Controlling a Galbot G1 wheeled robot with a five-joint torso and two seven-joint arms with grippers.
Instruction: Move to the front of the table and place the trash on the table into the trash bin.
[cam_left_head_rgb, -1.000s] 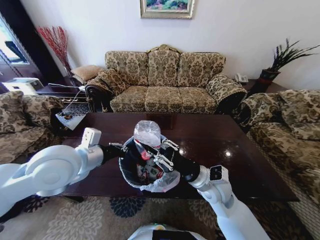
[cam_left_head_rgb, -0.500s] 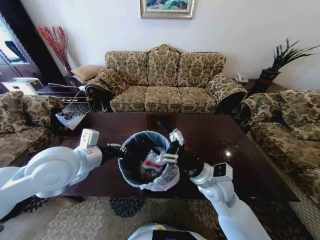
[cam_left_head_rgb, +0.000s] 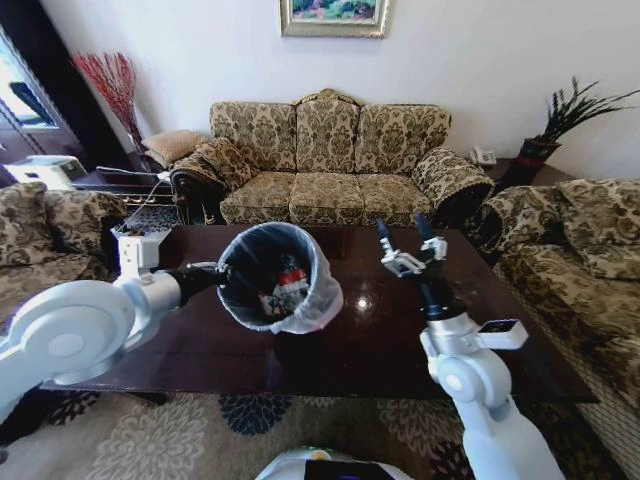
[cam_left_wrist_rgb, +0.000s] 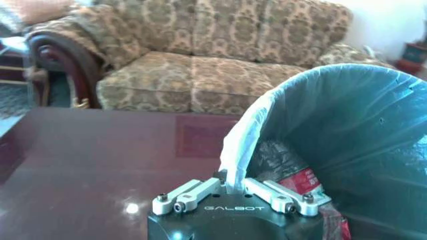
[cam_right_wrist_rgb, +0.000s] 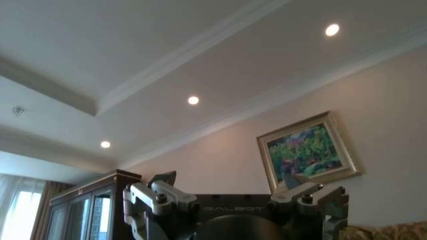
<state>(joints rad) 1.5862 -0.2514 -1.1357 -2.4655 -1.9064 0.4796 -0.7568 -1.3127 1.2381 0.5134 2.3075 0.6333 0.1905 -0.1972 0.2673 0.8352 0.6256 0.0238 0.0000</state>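
Note:
My left gripper (cam_left_head_rgb: 213, 272) is shut on the rim of the trash bin (cam_left_head_rgb: 272, 275) and holds it tilted above the left half of the table (cam_left_head_rgb: 450, 330). The left wrist view shows the left gripper (cam_left_wrist_rgb: 233, 191) pinching the whitish bag at the rim of the trash bin (cam_left_wrist_rgb: 353, 125). Trash (cam_left_head_rgb: 284, 291) with red and white on it lies inside the bin, and the trash (cam_left_wrist_rgb: 301, 180) shows a red label in the left wrist view. My right gripper (cam_left_head_rgb: 405, 243) is raised over the table's right half, open and empty, fingers pointing up. In the right wrist view the right gripper (cam_right_wrist_rgb: 230, 181) faces the ceiling.
A patterned three-seat sofa (cam_left_head_rgb: 330, 165) stands behind the table, with armchairs at the left (cam_left_head_rgb: 40, 240) and right (cam_left_head_rgb: 570, 250). A potted plant (cam_left_head_rgb: 560, 125) sits on a side table at the back right. A patterned rug (cam_left_head_rgb: 180, 440) lies under the table's front edge.
The clear bottle my right gripper held over the bin has dropped inside. That gripper opened and rose to the right. My left arm moved the bin leftward and tilted it.

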